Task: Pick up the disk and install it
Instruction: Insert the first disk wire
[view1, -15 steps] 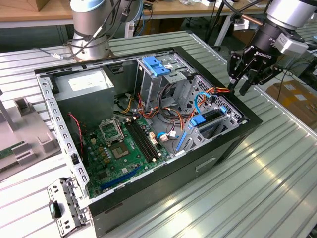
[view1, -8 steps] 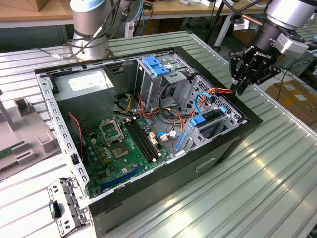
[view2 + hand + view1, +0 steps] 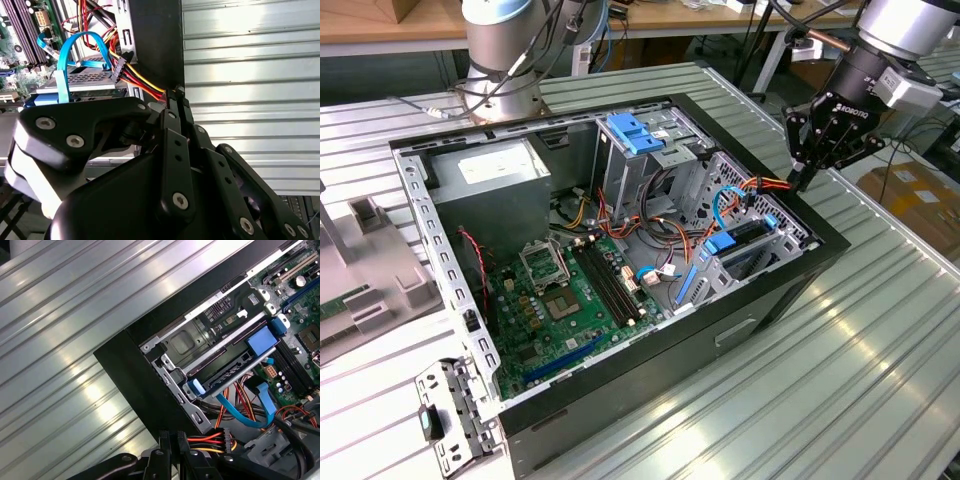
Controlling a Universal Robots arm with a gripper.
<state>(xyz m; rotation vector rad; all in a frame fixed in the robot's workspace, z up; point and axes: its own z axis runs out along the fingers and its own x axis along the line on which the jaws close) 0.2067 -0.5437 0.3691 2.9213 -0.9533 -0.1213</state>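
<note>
Ribbed metal counter (image 3: 880, 360) carries an open computer case (image 3: 650, 370). At the exterior view's right, the end effector (image 3: 807, 178) hangs closed on red and yellow wires over the case's corner; the disk (image 3: 745, 238) sits in its bay below.

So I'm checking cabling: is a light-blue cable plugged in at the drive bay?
Yes: in the second wrist view a light-blue cable loops down to the drive bay.

High exterior view, close wrist views

Ribbed glossy metal table (image 3: 880, 350), matt black case (image 3: 720, 340), blue plastic rails (image 3: 261, 342).
</note>
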